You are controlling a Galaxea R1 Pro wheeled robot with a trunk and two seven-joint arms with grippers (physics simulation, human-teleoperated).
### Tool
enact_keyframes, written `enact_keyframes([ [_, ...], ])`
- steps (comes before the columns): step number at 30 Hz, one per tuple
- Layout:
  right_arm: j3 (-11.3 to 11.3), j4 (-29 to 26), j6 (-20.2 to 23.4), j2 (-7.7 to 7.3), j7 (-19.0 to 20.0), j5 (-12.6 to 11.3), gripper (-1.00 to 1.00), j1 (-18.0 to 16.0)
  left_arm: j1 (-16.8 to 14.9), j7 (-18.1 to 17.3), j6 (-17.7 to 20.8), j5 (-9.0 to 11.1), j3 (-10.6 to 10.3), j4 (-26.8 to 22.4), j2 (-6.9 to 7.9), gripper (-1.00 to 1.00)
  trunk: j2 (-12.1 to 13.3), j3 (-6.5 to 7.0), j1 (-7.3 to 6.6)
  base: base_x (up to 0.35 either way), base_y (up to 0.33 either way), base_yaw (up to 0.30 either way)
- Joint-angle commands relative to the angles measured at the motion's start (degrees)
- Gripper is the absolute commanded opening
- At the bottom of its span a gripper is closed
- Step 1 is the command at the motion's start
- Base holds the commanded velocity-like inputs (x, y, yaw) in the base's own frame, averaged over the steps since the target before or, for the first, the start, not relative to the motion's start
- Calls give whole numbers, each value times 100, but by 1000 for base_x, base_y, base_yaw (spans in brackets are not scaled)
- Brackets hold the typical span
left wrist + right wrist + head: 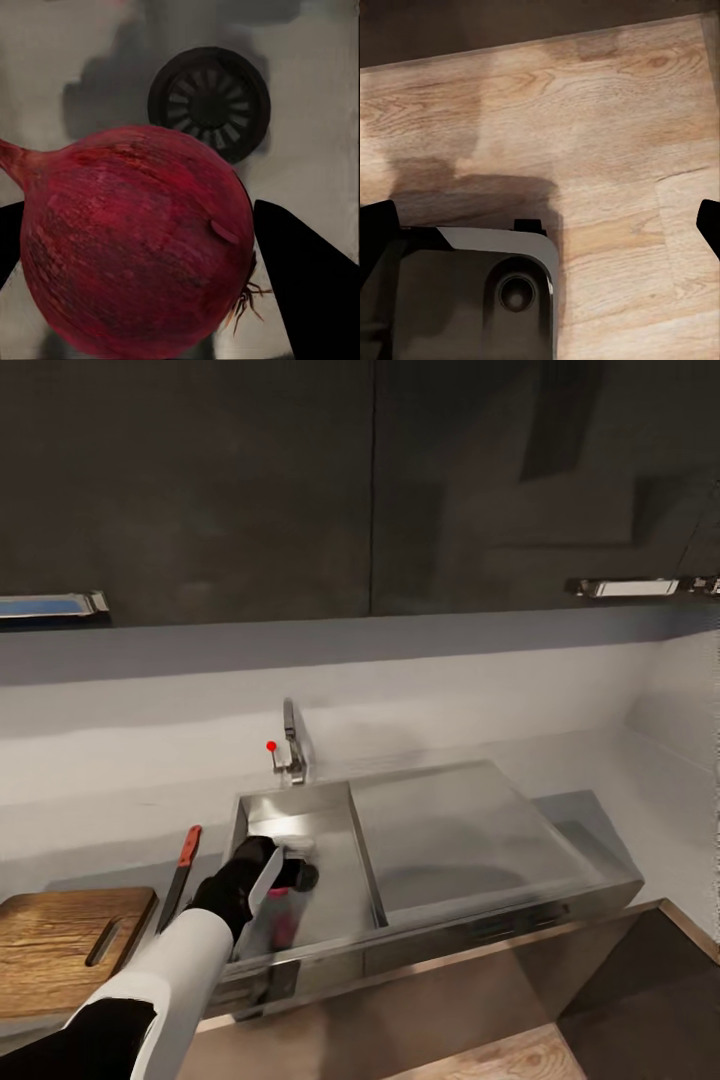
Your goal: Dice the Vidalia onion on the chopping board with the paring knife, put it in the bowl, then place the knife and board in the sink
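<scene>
The onion sits in the sink basin just in front of the round drain, between the left gripper's two dark fingers, which close against its sides. Beside the sink lies the knife, and next to that the chopping board on the countertop. The right gripper hangs spread wide over a wooden floor.
</scene>
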Motion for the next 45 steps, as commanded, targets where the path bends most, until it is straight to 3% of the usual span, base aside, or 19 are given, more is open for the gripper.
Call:
enact_keyframes([
  [1, 1, 7, -17, 1, -25, 25, 100, -5, -2, 47, 63, 60, -23, -105, 3, -100, -9, -1, 3, 0, 0, -104],
  [4, 0, 3, -18, 4, -13, 25, 100, -5, -1, 44, 585, 61, -33, -678, 3, -100, -9, 25, 3, 0, 0, -101],
  [8, 0, 2, -24, 5, -5, 25, 100, -5, 9, 39, 882, 62, -36, -1620, 4, -100, -9, 61, 3, 0, 0, -99],
  [12, 0, 1, -27, 5, 0, 25, 100, -5, 41, 38, 964, 62, -57, -2766, 14, -100, -9, 96, 3, 0, 0, -89],
  [16, -5, -8, -57, 5, -3, 31, 100, -5, 272, 20, 981, 62, -118, -3413, 27, -100, -9, 132, 3, 0, 0, -44],
  [20, -8, -16, -76, 5, -7, 33, 100, -5, 667, 12, 986, 62, -427, -4066, 39, -100, -9, 169, 3, -8, 11, 25],
  [27, -8, -24, -78, 5, -7, 34, 100, -5, 943, 12, 986, 62, -550, -4438, 40, -100, -9, 232, 3, -178, 160, 126],
  [45, -8, -31, -78, 5, -7, 29, 100, -5, 965, 12, 986, 62, -563, -4517, 44, -100, -9, 369, 3, -236, 229, 205],
])
